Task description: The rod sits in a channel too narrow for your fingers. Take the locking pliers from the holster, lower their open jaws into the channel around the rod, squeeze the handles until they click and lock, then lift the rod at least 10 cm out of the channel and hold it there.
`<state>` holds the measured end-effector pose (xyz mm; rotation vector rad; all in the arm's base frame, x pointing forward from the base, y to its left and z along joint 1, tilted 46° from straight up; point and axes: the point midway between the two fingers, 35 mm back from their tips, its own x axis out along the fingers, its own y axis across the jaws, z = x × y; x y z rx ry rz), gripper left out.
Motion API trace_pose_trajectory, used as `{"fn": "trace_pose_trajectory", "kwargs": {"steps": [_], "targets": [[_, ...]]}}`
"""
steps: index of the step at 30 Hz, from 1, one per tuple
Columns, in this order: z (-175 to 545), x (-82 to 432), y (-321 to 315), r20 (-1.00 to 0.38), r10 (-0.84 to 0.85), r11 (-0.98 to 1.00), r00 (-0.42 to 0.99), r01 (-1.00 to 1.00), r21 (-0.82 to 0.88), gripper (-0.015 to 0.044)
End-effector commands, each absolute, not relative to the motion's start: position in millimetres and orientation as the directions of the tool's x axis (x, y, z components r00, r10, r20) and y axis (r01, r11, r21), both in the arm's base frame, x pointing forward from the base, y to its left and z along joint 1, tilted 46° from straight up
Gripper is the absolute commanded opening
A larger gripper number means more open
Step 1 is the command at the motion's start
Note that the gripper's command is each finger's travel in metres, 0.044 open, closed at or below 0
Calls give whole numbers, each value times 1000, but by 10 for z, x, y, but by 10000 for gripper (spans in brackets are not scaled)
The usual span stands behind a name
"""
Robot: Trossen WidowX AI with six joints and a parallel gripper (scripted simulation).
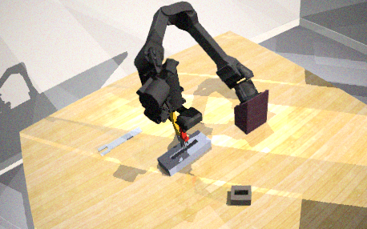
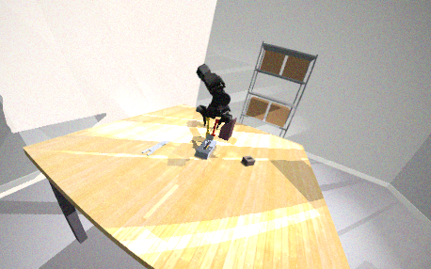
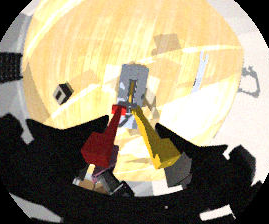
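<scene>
The locking pliers (image 1: 175,121) (image 2: 215,127) (image 3: 147,133) have one red and one yellow handle, splayed apart, and grey jaws pointing down. My gripper (image 1: 174,115) (image 3: 132,121) is shut on the pliers, with a black finger outside each handle. The grey channel block (image 1: 202,145) (image 2: 204,154) (image 3: 140,75) lies below, its narrow slot facing up. The jaws are at the slot; I cannot tell whether they are inside it or just above. A yellowish strip (image 3: 131,90) in the slot looks like the rod. The jaws hide part of it.
A small brown-grey block (image 1: 241,200) (image 2: 248,161) (image 3: 62,94) with a rectangular opening, seemingly the holster, stands right of the channel block. A flat silver wrench-like piece (image 1: 120,142) (image 2: 155,148) (image 3: 200,72) lies to the left. A dark purple box (image 1: 252,112) (image 2: 227,130) stands by the arm's base.
</scene>
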<state>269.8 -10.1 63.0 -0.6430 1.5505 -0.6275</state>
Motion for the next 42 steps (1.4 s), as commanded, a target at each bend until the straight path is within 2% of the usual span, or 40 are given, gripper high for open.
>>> {"fn": "trace_pose_trajectory", "kwargs": {"steps": [1,42], "targets": [[628,2702,-98,-691,-721,693,-61,-37,-720,317],[359,2668,-372,-690,-722,692,-60,-37,-721,317]]}}
